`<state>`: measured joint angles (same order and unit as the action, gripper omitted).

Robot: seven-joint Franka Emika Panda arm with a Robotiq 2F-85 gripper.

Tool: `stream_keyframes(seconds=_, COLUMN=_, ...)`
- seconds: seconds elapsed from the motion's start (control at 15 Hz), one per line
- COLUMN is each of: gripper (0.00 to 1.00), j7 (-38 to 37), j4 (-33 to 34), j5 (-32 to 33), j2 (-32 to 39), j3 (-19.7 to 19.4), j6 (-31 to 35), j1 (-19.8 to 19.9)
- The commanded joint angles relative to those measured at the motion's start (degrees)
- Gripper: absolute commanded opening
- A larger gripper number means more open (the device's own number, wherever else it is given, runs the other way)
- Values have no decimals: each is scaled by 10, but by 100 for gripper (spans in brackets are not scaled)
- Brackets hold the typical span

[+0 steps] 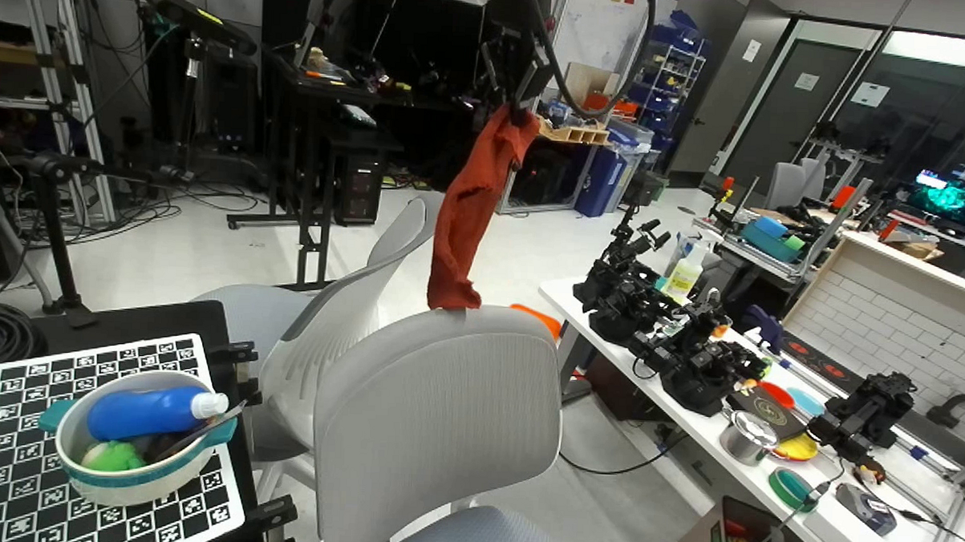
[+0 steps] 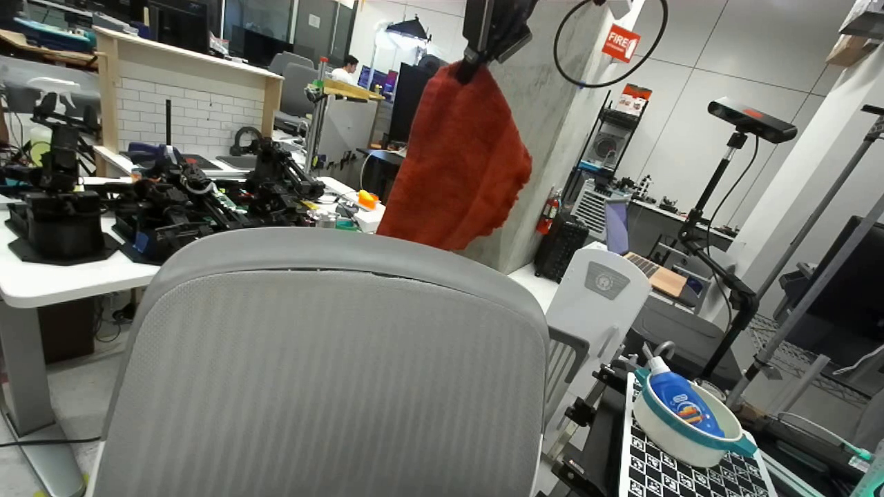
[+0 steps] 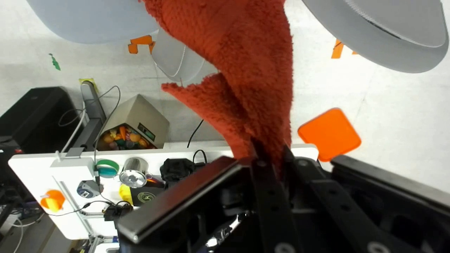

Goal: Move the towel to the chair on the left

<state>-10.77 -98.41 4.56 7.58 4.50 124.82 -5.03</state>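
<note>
The towel (image 1: pixel 472 214) is red-orange and fuzzy. It hangs lengthwise from my gripper (image 1: pixel 520 116), clear of the table, and shows in an exterior view (image 2: pixel 459 166) and the wrist view (image 3: pixel 256 66). My gripper (image 3: pixel 270 154) is shut on one end of it. A grey mesh chair (image 1: pixel 446 398) stands nearest in an exterior view, with another grey chair (image 1: pixel 340 330) to its left. A grey chair back (image 2: pixel 331 366) hides the towel's lower end in an exterior view. In the wrist view the towel hangs between chair parts (image 3: pixel 95 17) (image 3: pixel 383 38). I cannot tell whether it touches a chair.
A white table (image 1: pixel 560 296) carries several black robot arms (image 1: pixel 688 358), a metal pot (image 1: pixel 748 437) and dishes. A checkered board (image 1: pixel 12 415) holds a white pot (image 1: pixel 121 493) with a blue bottle (image 1: pixel 144 413). An orange square (image 3: pixel 330 133) and a box (image 3: pixel 149 117) show beyond the towel.
</note>
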Motion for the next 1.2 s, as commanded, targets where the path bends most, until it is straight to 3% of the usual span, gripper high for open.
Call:
stream_keyframes(seconds=0.0, gripper=2, j7=-11, j4=9, j5=-6, j2=12, j3=-3, j6=0, j1=-3)
stream_keyframes(seconds=0.67, gripper=2, j7=-31, j4=-28, j5=12, j2=41, j3=-6, j6=21, j1=-14)
stream_keyframes(seconds=1.13, gripper=2, j7=-23, j4=-121, j5=1, j2=-4, j3=-17, j6=62, j1=0)
